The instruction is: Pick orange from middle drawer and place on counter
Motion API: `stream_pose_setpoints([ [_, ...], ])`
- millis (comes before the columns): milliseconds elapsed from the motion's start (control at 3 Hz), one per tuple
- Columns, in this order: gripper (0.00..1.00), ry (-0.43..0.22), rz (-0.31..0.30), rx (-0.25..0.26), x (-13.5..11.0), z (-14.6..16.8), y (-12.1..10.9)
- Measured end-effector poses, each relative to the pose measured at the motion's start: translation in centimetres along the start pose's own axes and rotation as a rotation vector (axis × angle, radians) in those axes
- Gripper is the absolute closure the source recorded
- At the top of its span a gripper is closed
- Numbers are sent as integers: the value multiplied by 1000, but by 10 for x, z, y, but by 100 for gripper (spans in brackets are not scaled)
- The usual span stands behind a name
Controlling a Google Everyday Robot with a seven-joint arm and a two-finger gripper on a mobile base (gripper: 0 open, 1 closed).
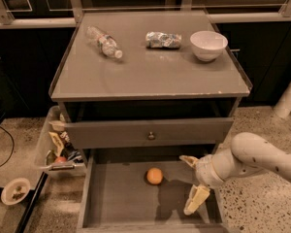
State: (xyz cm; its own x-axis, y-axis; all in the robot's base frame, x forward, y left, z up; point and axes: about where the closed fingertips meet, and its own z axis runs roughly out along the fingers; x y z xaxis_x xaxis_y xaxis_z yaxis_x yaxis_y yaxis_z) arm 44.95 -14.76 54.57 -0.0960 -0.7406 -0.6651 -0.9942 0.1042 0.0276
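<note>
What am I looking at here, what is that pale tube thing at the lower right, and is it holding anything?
It is a robot's arm, and the two-fingered pincer at its end serves as its hand. The single camera looks down on a grey cabinet from the front. The pincer is open and holds nothing. It hangs over the pulled-out drawer, toward the picture's right, and an orange lies on the drawer floor, apart from the pincer. On the counter above sit a plastic bottle, a drinks can on its side and a white bowl.
</note>
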Motion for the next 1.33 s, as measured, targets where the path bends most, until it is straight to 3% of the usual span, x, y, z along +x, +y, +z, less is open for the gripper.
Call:
stream_pose_setpoints([
  [667, 0, -81, -17, 116, 18, 54, -43],
  [1000, 0, -135, -27, 119, 24, 84, -61],
  [1333, 0, -183, -20, 71, 30, 117, -74],
])
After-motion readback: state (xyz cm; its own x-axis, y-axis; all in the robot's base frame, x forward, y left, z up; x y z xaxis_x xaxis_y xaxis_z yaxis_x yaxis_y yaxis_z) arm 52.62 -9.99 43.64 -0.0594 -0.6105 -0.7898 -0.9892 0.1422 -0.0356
